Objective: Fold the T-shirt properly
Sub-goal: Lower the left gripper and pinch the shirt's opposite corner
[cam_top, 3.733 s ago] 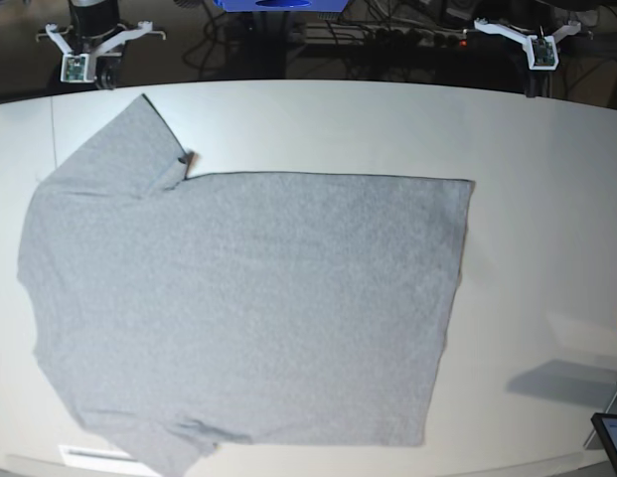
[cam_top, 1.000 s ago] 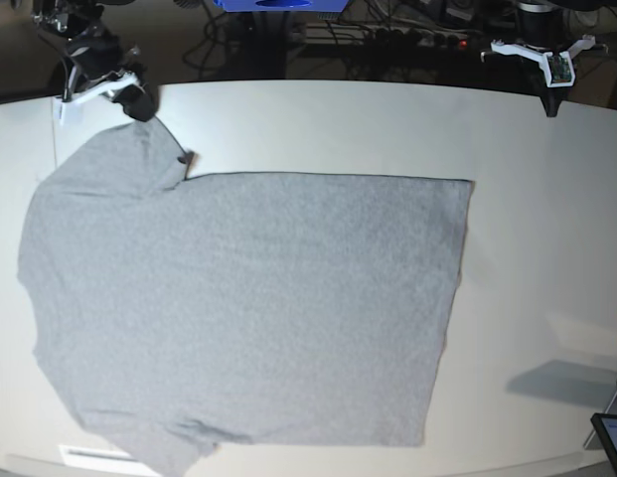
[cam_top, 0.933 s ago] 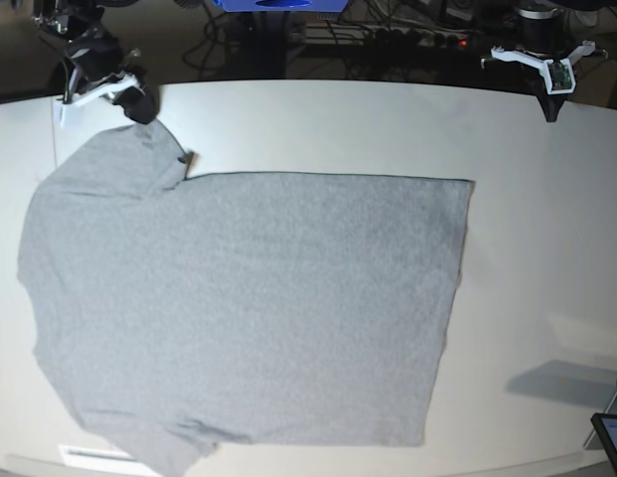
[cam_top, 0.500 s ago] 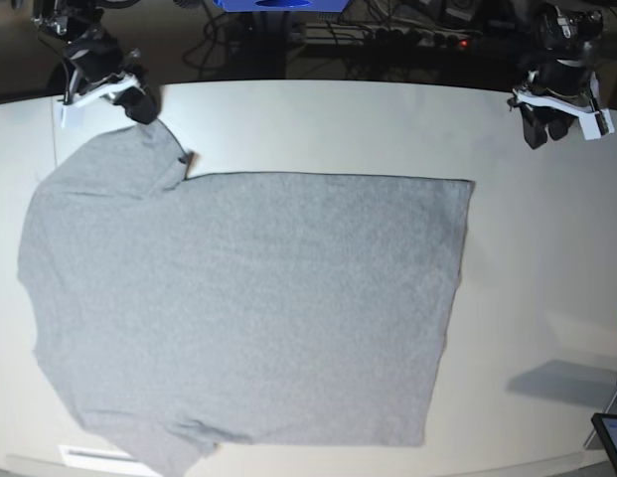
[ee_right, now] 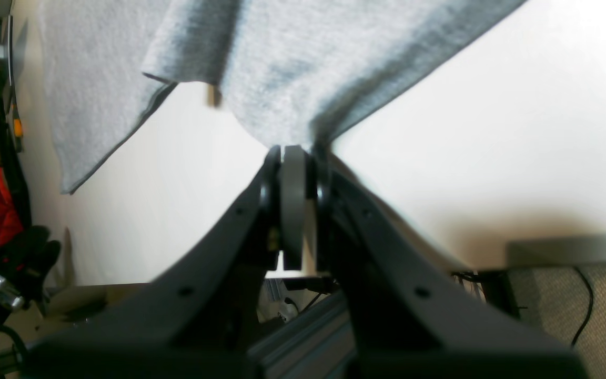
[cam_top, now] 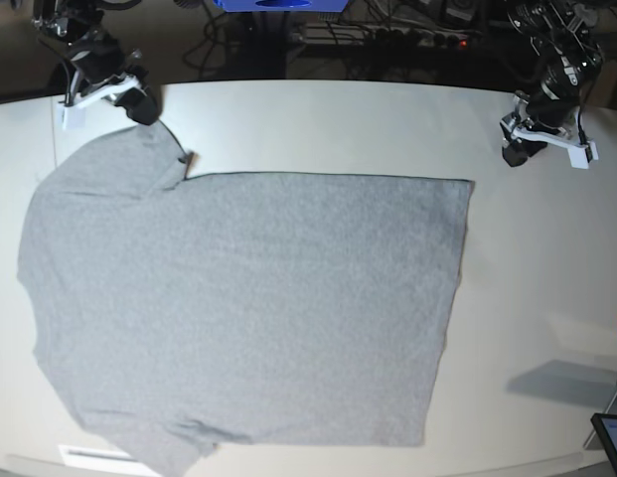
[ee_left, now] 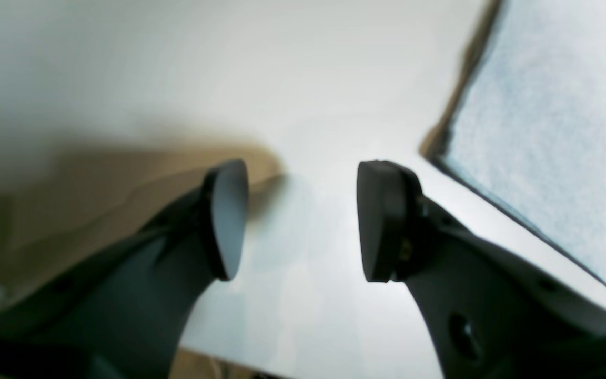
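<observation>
The grey T-shirt (cam_top: 248,308) lies spread flat on the white table, plain side up, sleeves at the left and hem at the right. My right gripper (cam_top: 141,105) is at the tip of the far sleeve. In the right wrist view it (ee_right: 295,158) is shut, with the edge of the T-shirt (ee_right: 292,68) pinched between its fingertips and pulled up a little. My left gripper (cam_top: 514,151) hovers over bare table just beyond the far hem corner. In the left wrist view it (ee_left: 303,218) is open and holds nothing, and the T-shirt (ee_left: 555,116) corner lies to its right.
The table (cam_top: 338,119) ends at a curved back edge, with cables (cam_top: 387,40) and dark floor behind it. A dark screen (cam_top: 611,437) pokes in at the front right corner. A white label (cam_top: 94,455) sits at the front left edge.
My left arm has swung down from the back right to just beyond the far hem corner, and its jaws have opened. The right gripper has moved down onto the sleeve tip.
</observation>
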### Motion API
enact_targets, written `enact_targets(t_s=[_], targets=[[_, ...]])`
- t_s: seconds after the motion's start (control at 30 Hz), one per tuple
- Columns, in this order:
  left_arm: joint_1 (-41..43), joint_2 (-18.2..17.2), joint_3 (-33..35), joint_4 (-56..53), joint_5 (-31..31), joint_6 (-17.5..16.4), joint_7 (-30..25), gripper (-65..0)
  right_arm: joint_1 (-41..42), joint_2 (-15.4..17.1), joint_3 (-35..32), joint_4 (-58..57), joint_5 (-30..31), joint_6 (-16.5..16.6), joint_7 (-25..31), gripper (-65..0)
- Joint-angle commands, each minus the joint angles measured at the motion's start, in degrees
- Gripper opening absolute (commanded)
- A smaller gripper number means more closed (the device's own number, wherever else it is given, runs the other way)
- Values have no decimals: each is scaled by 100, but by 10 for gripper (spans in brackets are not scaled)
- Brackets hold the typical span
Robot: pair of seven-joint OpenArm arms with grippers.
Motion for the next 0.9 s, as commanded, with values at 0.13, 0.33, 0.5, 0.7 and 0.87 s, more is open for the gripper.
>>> enact_targets(t_s=[0.13, 0.33, 0.5, 0.7, 0.87], targets=[[-346, -27, 77, -252, -88, -34, 144, -317, -48, 28, 11, 85, -11, 9, -10, -649], [-584, -1, 683, -296, -88, -34, 126, -319, -48, 28, 11, 85, -11, 9, -10, -649], [-680, 70, 1167, -296, -88, -34, 117, -321, -48, 28, 11, 85, -11, 9, -10, -649], [-795, 342, 1202, -375, -79, -34, 135, -321, -48, 28, 11, 85, -11, 9, -10, -649], [-970, 342, 1202, -858, -79, -34, 108, -324, -48, 28, 11, 85, -11, 9, -10, -649]])
